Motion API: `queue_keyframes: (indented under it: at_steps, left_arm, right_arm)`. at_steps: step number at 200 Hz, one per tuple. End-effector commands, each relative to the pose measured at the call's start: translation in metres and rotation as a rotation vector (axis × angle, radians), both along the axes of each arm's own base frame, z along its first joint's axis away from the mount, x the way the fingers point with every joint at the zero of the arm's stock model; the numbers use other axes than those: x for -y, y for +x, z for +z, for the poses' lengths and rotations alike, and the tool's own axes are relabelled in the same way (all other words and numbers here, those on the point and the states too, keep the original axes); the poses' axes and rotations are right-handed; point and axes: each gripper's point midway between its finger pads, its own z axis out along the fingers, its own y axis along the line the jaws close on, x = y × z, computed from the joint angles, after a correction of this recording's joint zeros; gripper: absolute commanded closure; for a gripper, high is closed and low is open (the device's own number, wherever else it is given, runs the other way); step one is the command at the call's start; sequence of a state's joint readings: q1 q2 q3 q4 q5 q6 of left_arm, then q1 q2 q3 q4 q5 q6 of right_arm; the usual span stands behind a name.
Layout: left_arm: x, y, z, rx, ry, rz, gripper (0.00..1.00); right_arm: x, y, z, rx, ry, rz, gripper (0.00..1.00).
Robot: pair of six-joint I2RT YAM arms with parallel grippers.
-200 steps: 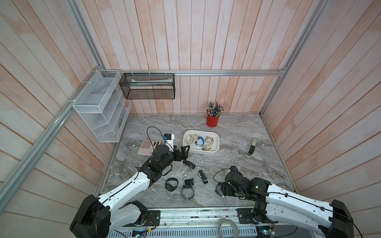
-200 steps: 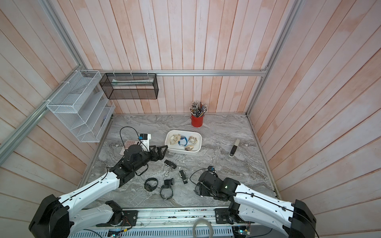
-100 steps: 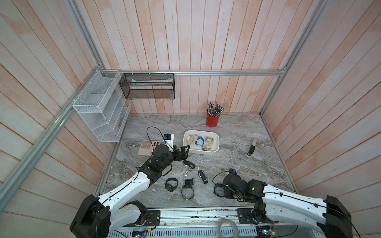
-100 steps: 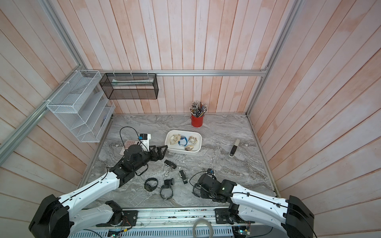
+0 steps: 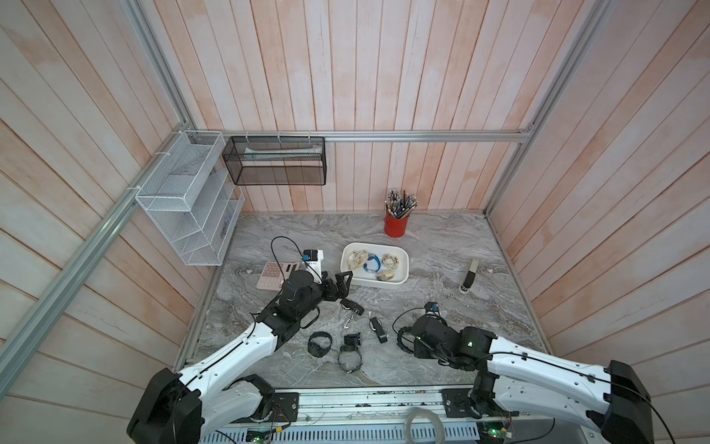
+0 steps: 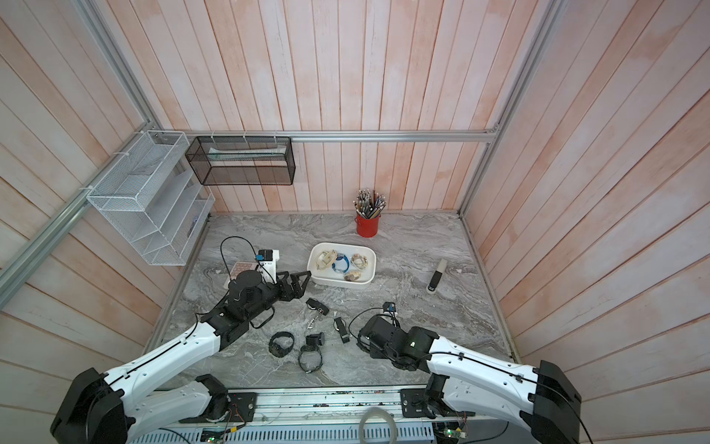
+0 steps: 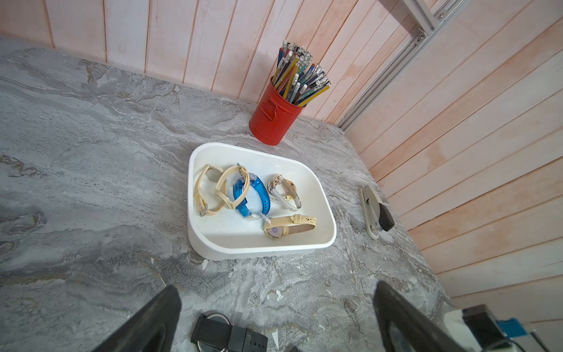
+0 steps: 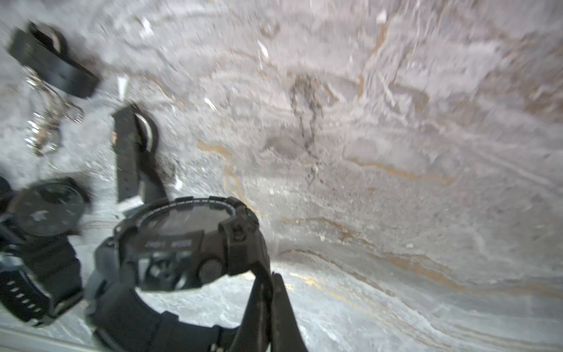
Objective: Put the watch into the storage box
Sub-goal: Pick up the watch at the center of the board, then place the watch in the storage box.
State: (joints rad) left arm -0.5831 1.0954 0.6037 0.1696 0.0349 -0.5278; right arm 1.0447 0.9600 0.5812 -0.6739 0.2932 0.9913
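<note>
Your right gripper (image 8: pixel 269 289) is clamped on the strap of a black watch (image 8: pixel 189 237), at 5 o'clock from the middle of the table (image 5: pixel 442 246). The white storage box (image 5: pixel 378 281) stands at 11 o'clock from that watch, well apart, with pale and blue watches (image 7: pixel 243 195) inside. Your left gripper (image 5: pixel 343 280) hangs with jaws spread wide, just beside the box's 8 o'clock corner. Other black watches (image 5: pixel 319 344) lie at 9 o'clock from the held one.
</note>
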Motion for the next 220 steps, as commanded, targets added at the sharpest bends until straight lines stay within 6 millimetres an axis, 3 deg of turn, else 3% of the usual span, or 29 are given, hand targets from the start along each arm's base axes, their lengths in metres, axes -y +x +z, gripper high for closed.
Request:
queue_keyframes:
  at_steps: [1, 65, 100, 179, 220]
  left_arm:
    - [-0.011, -0.002, -0.009, -0.027, 0.027, 0.039, 0.0]
    - [-0.029, -0.026, -0.015, -0.053, 0.014, 0.059, 0.0]
    - [-0.037, -0.037, -0.019, -0.068, -0.009, 0.075, 0.0]
    - [-0.045, -0.043, -0.025, -0.085, -0.031, 0.104, 0.01]
    - [-0.046, -0.044, -0.026, -0.093, -0.027, 0.111, 0.0]
  right_arm:
    - [-0.001, 0.031, 0.042, 0.172, -0.045, -0.011, 1.0]
    - [-0.037, 0.138, 0.104, 0.37, -0.025, 0.085, 1.0]
    - [-0.044, 0.185, 0.113, 0.421, -0.066, 0.109, 1.0]
    - [-0.041, 0.225, 0.097, 0.408, -0.106, 0.14, 1.0]
    - [-0.049, 0.249, 0.082, 0.385, -0.111, 0.166, 1.0]
